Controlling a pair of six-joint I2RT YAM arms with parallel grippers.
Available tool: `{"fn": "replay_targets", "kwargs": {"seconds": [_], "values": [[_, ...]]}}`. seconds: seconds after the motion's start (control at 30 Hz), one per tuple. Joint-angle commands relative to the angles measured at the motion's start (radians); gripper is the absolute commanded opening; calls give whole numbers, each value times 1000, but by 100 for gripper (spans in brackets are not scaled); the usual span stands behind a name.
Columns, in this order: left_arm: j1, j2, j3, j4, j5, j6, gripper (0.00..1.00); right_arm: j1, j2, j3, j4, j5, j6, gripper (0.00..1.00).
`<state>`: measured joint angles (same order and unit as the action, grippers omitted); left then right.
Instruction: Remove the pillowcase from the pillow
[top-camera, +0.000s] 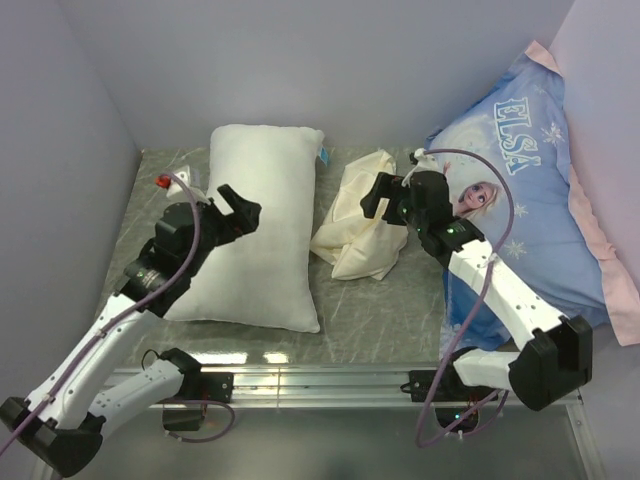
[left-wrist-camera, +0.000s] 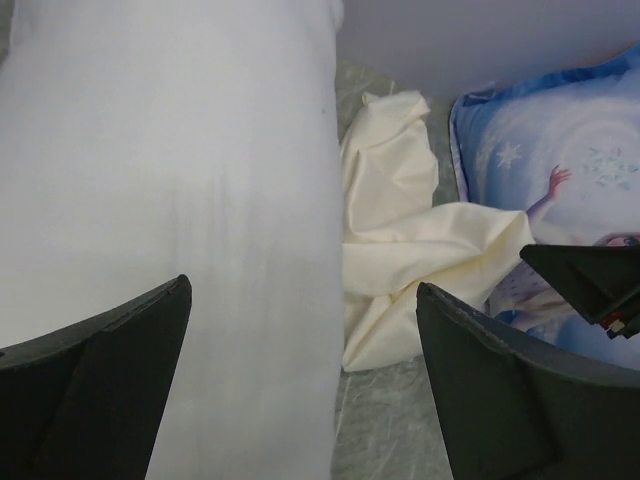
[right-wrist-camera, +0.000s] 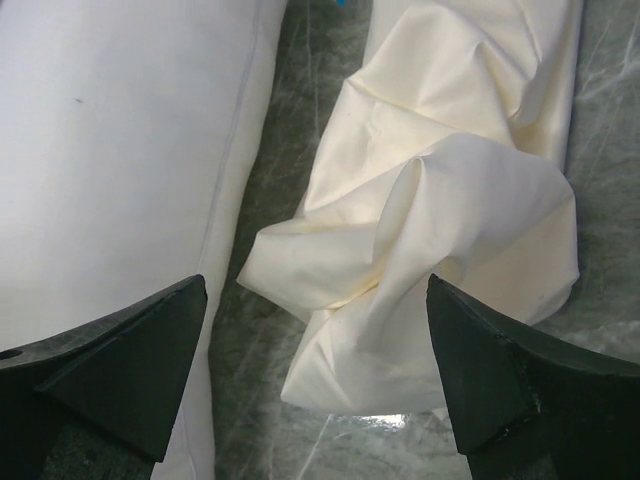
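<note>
Both wide: left claw (top-camera: 240, 203), right claw (top-camera: 382, 195) (over pillowcase (top-camera: 355, 235)); only overhead shows Elsa lettering (top-camera: 518, 130).

White-and-black arms (top-camera: 497, 285), purple cables (top-camera: 511, 210), matte black wedge-shaped jaws, green lights (top-camera: 452, 232)

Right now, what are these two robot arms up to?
Two arms are taking a pillowcase off a pillow, and it looks done. The white pillow lies bare on the table, the crumpled cream pillowcase beside it. The left gripper hovers open over the pillow, the right gripper open over the pillowcase; neither holds anything. A blue Elsa pillow lies to the right.
</note>
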<state>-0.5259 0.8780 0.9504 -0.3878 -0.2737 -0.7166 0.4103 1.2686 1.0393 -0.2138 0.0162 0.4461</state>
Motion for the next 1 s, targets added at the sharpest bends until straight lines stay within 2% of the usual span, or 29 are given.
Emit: {"fn": "replay_targets", "kwargs": {"seconds": [0.0,0.13,0.27,0.37,0.57,0.67,0.97], "values": [[-2,-21,120,-77,-47,77,99,7,-93,16,-30,33,-21,98],[0,2,208,-118,-99,77,99,10,-165,41,-67,44,-20,99],[-2,10,266,-148,-79,78,99,12,-245,32,-76,-2,-21,100],[-2,-19,243,-126,-58,75,99,16,-325,-33,-50,-12,-20,100],[0,-126,105,-40,-39,101,99,22,-420,-128,-32,42,-29,100],[0,-174,32,-7,-62,106,99,24,-419,-163,-30,71,-29,100],[0,-195,10,1,-101,144,99,24,-408,-162,-38,97,-37,100]]}}
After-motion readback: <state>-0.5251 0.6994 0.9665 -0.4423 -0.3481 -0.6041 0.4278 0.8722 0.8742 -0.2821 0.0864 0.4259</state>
